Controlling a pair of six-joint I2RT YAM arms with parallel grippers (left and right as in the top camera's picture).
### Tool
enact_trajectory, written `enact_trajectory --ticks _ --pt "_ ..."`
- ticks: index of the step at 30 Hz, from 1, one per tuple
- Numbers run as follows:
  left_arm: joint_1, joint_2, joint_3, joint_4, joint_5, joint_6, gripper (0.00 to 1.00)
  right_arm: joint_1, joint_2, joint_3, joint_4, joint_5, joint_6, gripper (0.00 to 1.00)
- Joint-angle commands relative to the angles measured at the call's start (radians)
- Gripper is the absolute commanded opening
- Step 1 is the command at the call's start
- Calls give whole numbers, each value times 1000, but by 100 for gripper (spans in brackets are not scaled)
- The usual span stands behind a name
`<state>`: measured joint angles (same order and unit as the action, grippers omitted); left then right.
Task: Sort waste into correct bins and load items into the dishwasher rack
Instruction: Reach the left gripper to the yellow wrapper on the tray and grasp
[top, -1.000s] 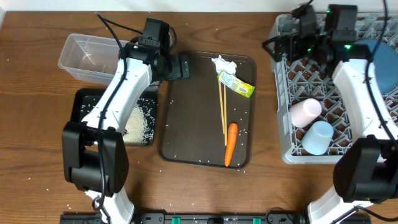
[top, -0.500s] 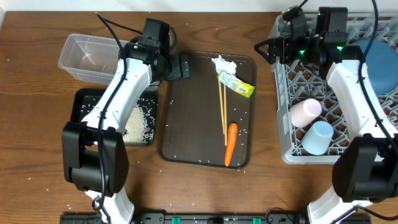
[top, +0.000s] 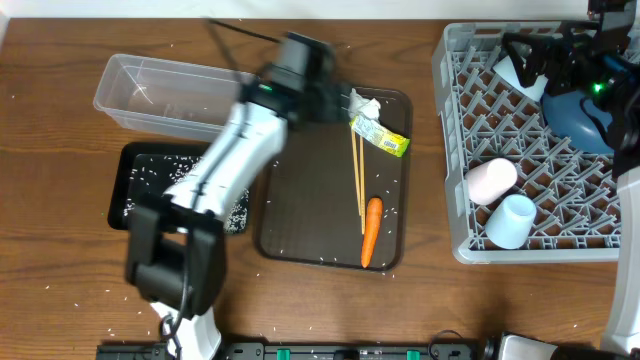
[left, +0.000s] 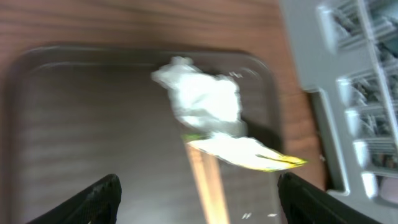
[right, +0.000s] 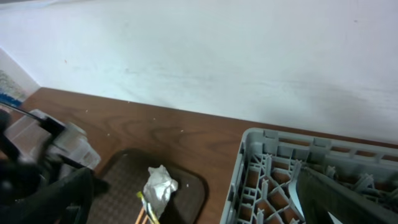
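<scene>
On the brown serving tray (top: 300, 200) lie a crumpled white tissue (top: 361, 103), a yellow-green wrapper (top: 381, 134), wooden chopsticks (top: 357, 175) and an orange carrot (top: 371, 230). My left gripper (top: 322, 97) hovers open just left of the tissue (left: 202, 96), with the wrapper (left: 249, 152) and chopsticks (left: 208, 183) ahead of its fingers (left: 93, 199). My right gripper (top: 530, 60) is open and empty over the back of the dishwasher rack (top: 455, 150), beside a blue dish (top: 578, 115). A pink cup (top: 490, 180) and a light-blue cup (top: 512, 221) lie in the rack. Rice covers the black tray (top: 135, 175).
The clear tub (top: 150, 90) stands at the back left, behind the black tray. Loose rice grains are scattered on the wooden table (top: 60, 250) and the serving tray. In the right wrist view the rack's wall (right: 239, 180) rises right of the tissue (right: 158, 186).
My left arm has swung right, from beside the clear tub to the serving tray's back edge by the tissue. My right arm has drawn back to the right over the rack.
</scene>
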<state>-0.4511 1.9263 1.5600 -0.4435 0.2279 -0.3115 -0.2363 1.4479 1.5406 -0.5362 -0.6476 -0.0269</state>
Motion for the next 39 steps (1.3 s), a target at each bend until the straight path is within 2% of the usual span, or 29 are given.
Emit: enact_trajectory --ticks 1,6,16,28,29,31,33,35,39 --pt "-120 51 -4 39 -142 -20 81 0 29 0 -27 -7 14 98" --pt "-235 126 -4 106 -324 -69 82 0 36 0 -53 -7 14 98" --pt "-240 240 -4 155 -322 -129 82 1 36 0 -71 -8 15 99" --pt "-240 260 -4 194 -322 -147 81 1 36 0 -82 -7 11 99" --pt "-240 260 -4 192 -322 -147 75 1 36 0 -82 -7 11 99" --pt "-240 260 -4 192 -322 -147 51 1 36 0 -82 -7 11 99" --pt "-240 260 -4 188 -322 -147 33 1 36 0 -82 -6 11 99" --pt "-240 260 -4 184 -322 -147 21 1 36 0 -82 -2 11 99" --pt "-240 260 -4 171 -322 -147 8 1 36 0 -87 23 11 99"
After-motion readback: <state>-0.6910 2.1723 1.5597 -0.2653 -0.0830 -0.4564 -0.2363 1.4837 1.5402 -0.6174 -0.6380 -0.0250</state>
